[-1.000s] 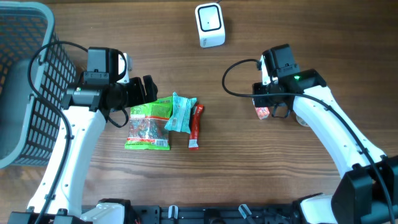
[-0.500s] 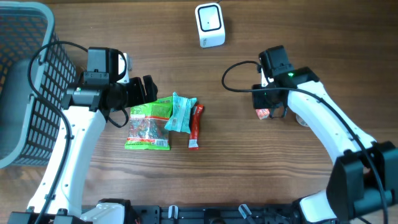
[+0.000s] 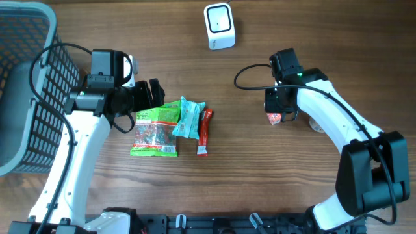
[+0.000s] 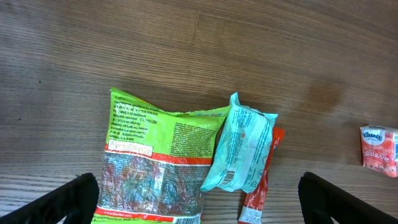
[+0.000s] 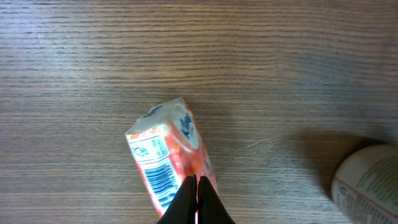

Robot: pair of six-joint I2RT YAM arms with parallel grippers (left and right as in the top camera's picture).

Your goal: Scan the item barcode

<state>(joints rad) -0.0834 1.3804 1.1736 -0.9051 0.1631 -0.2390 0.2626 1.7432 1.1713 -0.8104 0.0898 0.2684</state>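
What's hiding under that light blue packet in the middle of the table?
The light blue packet overlaps the right edge of the green bag and the upper part of a red stick pack. Whether anything else lies beneath is hidden.

The left arm (image 3: 83, 140) runs up the left side from the near edge, wrist bent rightward. The left gripper (image 3: 155, 95) points mostly down, tilted to the right, jaws spread wide. The right arm (image 3: 335, 123) angles in from the near right, and the right gripper (image 5: 196, 200) points down, fingers pressed together.
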